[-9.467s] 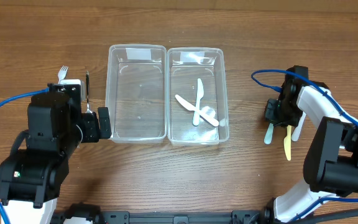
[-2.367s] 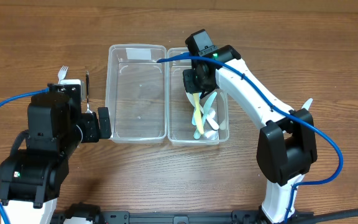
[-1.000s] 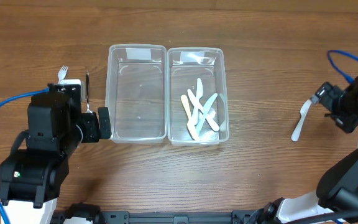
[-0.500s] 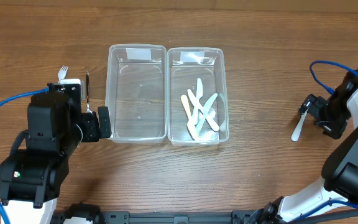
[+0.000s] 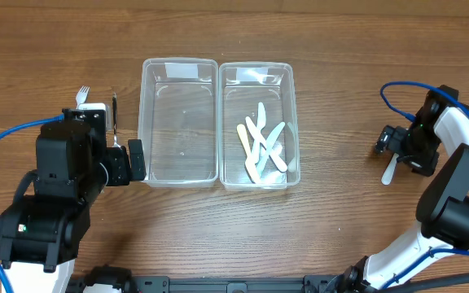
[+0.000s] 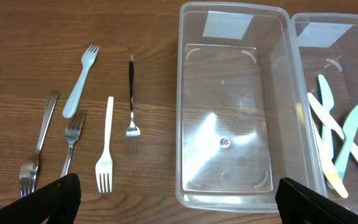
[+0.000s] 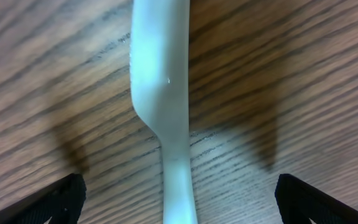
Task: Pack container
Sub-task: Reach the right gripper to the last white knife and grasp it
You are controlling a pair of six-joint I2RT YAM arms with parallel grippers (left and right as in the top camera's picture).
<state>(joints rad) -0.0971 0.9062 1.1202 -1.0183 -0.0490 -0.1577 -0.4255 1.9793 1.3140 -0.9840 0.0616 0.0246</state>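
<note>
Right pincer (image 7: pixel 180 202) spread open astride smooth pale plastic utensil (image 7: pixel 160 74), grained wooden table (image 7: pixel 291 68)

No text, number or brand reads anywhere. Ahead of the left claw (image 6: pixel 179 208), a pale rectangular sticker (image 6: pixel 227 25) on the empty clear plastic tub (image 6: pixel 181 124) looks blank. So does the second pale sticker (image 6: pixel 328 34) on the neighbouring clear plastic tub (image 6: pixel 350 68).
</note>
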